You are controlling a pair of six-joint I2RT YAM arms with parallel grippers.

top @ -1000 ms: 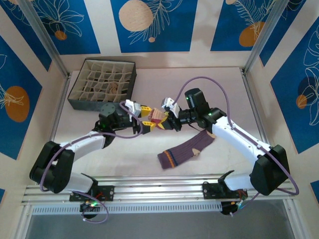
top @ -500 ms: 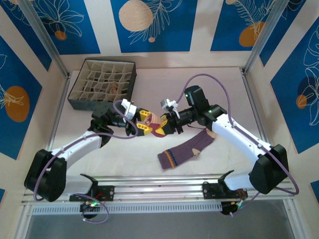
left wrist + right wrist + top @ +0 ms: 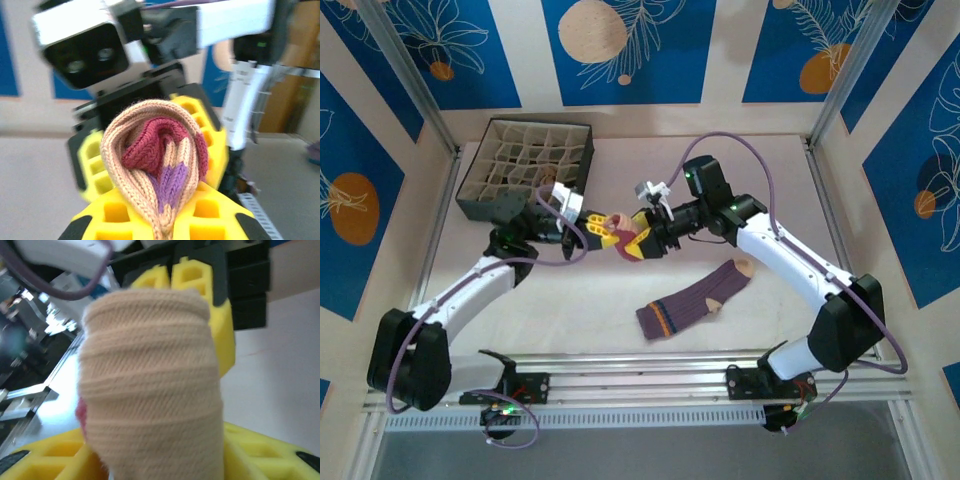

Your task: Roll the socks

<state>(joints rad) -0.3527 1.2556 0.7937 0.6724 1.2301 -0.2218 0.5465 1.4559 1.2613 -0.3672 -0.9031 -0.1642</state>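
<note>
- Above the middle of the table (image 3: 620, 160), the left gripper (image 3: 600, 230) and right gripper (image 3: 633, 241) are brought tip to tip in the top view, with the rolled sock (image 3: 616, 222) between them, lifted off the surface.
- Left gripper is clamped right down. In the left wrist view, the tail end of the rolled sock is pinched between its yellow fingers (image 3: 225, 220).
- Rolled sock is seen as tan knit outside, with red and purple knit tucked inside.
- Right gripper's jaws are held part-way apart, with one of its yellow fingers (image 3: 265, 450) on each side of the rolled sock. Whether the sock is pressed by them cannot be told.
- In the right wrist view, the left gripper's fingers are seen close together behind the top of the roll.
- Purple sock (image 3: 692, 298), ribbed with tan toe and heel, is laid flat and unrolled on the table on the near side of the right arm, well apart from both grippers.
- Dark divided box (image 3: 475, 208) is set at the far left of the table, just behind the left arm.
</note>
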